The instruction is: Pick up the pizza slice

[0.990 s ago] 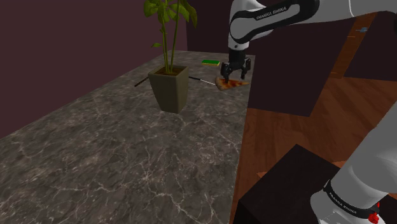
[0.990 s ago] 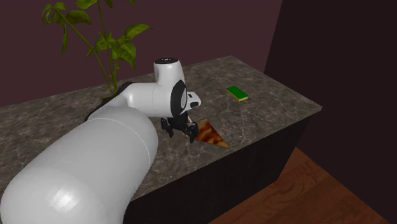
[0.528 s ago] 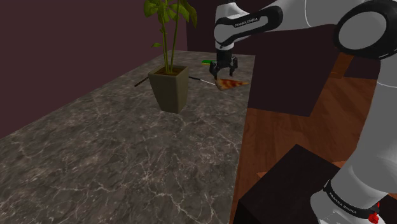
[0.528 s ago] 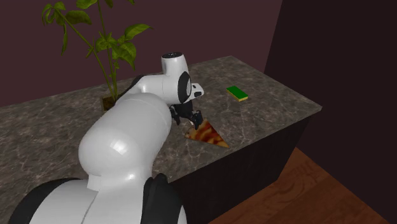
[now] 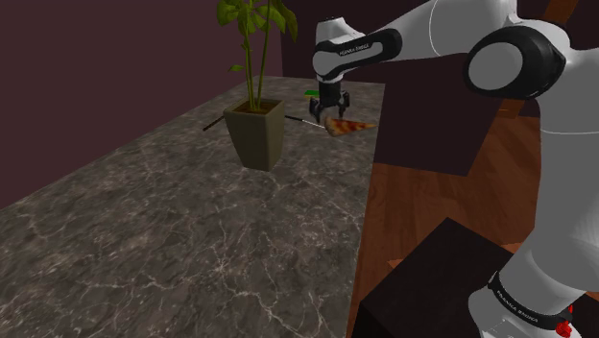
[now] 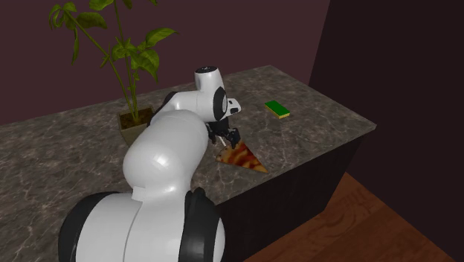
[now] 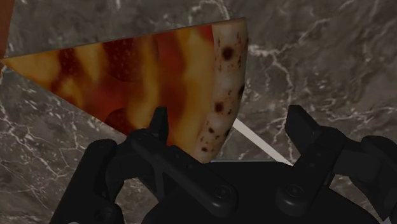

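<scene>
Pizza slice (image 5: 347,126) lay flat on the marble countertop (image 5: 182,230) near its edge, with the open gripper (image 5: 329,109) low over its crust end.
Since a second before, the arm had swung toward the shoulder view's left, carrying the gripper from over the slice's middle to its crust; the slice had not shifted. The black fingers stood well apart and held nothing. In the wrist view one fingertip (image 7: 159,121) overlapped the cheesy topping, and the other hung over bare marble beside a thin pale rod (image 7: 257,143). Whether either touched the slice I could not tell. A green sponge (image 6: 279,109) lay farther along the countertop.
</scene>
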Available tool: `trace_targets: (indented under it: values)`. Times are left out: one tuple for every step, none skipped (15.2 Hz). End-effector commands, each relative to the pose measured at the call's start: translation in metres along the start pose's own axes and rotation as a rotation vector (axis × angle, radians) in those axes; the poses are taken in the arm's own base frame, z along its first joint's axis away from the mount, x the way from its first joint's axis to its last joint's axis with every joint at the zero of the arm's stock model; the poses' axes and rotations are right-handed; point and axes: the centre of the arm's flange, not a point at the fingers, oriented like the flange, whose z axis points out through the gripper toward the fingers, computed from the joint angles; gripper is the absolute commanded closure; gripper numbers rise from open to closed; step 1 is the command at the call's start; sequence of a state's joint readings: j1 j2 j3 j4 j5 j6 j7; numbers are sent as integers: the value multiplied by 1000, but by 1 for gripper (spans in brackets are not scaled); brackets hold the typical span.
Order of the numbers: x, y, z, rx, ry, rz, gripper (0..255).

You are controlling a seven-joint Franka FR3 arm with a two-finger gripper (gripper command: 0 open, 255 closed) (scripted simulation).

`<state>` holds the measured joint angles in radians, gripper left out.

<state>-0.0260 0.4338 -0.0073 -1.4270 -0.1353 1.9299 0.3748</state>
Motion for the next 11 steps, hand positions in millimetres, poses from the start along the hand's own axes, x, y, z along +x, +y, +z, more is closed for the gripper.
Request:
trace_targets:
  values:
    - [0,-2,11,0,1,0,0]
    - [-1,-2,16,0,1,0,0]
    - [-1,-2,19,0,1,0,0]
    - [-1,-2,19,0,1,0,0]
    - [-1,-2,19,0,1,0,0]
    - [-1,-3,19,0,1,0,255]
    - [-1,-3,19,0,1,0,255]
    - [-1,-3,19,0,1,0,255]
    - [-1,-3,19,0,1,0,255]
    - [-1,-3,19,0,1,0,255]
    - [-1,-3,19,0,1,0,255]
